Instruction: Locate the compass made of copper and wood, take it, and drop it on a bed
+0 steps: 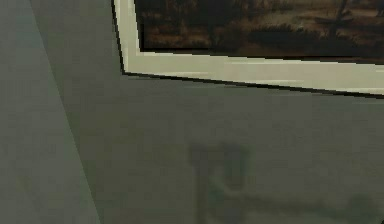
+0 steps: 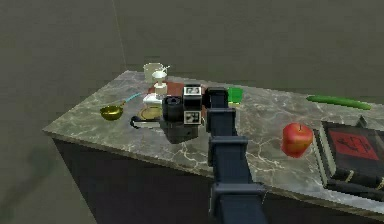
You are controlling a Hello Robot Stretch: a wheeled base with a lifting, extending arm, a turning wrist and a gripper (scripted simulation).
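Arm reaching out across the marble desk (image 2: 88, 124), gripper (image 2: 152, 101) at its far end. I can't tell its grip state, or whether it holds anything. A small round tan disc (image 2: 150, 114), compass-like, lies on the desk right at the gripper. Gold bowl (image 2: 111, 113) just left of the gripper. Red apple (image 2: 297, 138) and dark book (image 2: 352, 155) well off to its right.

Red apple (image 2: 297, 138), grey-veined marble counter (image 2: 130, 138), golden bowl (image 2: 111, 113)
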